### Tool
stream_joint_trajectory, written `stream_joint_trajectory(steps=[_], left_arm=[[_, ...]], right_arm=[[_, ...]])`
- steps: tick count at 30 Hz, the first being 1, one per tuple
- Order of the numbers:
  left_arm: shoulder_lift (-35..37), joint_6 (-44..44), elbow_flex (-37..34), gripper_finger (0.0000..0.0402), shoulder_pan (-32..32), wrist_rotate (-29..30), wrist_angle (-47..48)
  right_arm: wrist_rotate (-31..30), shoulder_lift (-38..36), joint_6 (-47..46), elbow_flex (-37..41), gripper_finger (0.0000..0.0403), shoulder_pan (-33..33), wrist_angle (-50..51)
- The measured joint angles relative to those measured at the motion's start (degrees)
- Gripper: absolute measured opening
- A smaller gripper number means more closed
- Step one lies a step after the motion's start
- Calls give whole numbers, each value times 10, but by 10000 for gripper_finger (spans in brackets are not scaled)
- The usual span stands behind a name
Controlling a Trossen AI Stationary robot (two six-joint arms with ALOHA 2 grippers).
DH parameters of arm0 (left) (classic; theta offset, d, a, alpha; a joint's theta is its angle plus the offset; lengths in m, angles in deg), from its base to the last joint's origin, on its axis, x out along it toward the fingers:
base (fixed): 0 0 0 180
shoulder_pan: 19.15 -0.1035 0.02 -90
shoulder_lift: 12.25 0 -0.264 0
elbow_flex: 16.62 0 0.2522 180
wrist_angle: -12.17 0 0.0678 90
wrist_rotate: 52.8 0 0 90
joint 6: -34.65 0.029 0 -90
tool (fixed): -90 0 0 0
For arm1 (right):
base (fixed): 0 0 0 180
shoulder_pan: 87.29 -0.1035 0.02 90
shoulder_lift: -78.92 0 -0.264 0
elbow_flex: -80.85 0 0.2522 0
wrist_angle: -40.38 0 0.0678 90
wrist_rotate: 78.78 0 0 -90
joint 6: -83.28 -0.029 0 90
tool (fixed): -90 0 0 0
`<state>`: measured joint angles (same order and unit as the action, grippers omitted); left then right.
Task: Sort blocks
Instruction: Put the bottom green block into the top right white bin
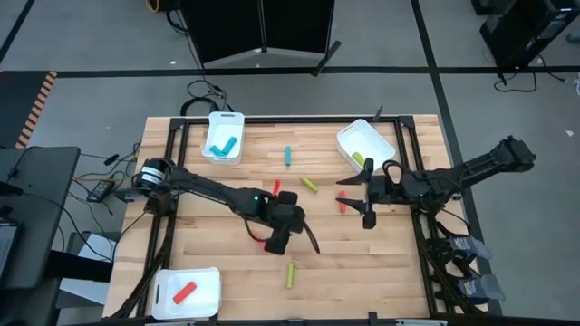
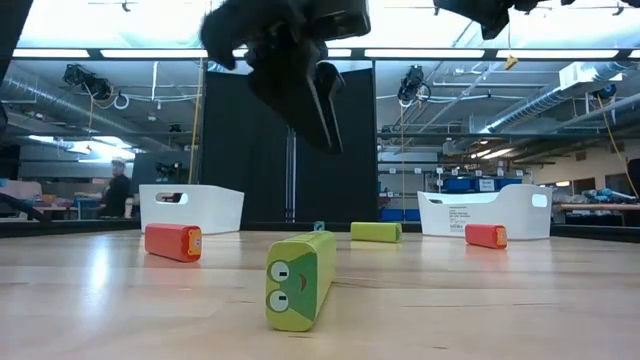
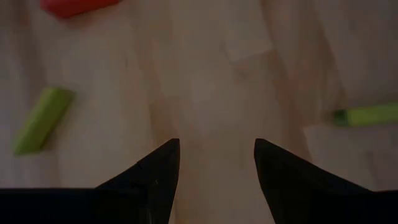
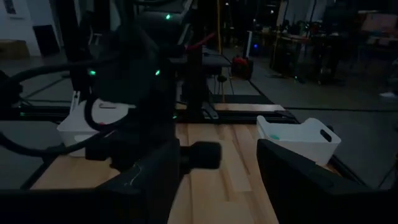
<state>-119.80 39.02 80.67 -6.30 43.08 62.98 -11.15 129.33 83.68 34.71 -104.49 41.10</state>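
Roughly a third done, judging by the trays. Sorted so far: teal blocks (image 1: 223, 146) in the far-left tray (image 1: 227, 118), a yellow-green block (image 1: 360, 161) in the far-right tray (image 1: 355, 136), a red block (image 1: 185, 292) in the near-left tray (image 1: 207, 276).

Left to sort, all loose on the bench (image 1: 381, 272): a teal block (image 1: 288, 157) near the far edge, a yellow-green block (image 1: 309, 184) and a red block (image 1: 277, 186) around the middle, another red block (image 1: 342, 204) farther right, a third red block (image 1: 271, 244) towards the near side, and a yellow-green block (image 1: 291, 273) nearest the front. Six in all, as far as can be counted.

Left end effector (image 1: 290, 237) raised over mid-bench just beside that third red block, fingers apart, nothing between them. Right end effector (image 1: 356, 199) high above the bench, pointing across it, fingers (image 4: 155, 174) likewise spread and empty.

Nothing gripped at present, so probably between picks, with a yellow-green block the likeliest next for the left arm.
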Motion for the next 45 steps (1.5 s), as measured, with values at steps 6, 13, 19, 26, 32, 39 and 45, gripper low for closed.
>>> stream_joint_trajectory(steps=[6,13,19,26,32,39,45], left_arm=[[-6,43,1,214,25,-9,-8],[-15,178,1,214,90,-9,-63],[-37,205,7,214,113,15,-74],[-102,235,90,214,124,10,25],[-138,275,148,214,139,4,63],[-157,286,148,214,142,-5,62],[-171,292,147,214,144,-2,58]], right_arm=[[-24,-21,21,0,226,-36,0],[-56,-86,57,0,226,-76,-3],[-68,-124,68,0,226,-100,-4],[-68,-120,71,0,225,-106,-15],[-71,-113,71,0,224,-109,-19],[-72,-113,71,0,224,-109,-19],[-72,-113,72,0,226,-109,-19]])
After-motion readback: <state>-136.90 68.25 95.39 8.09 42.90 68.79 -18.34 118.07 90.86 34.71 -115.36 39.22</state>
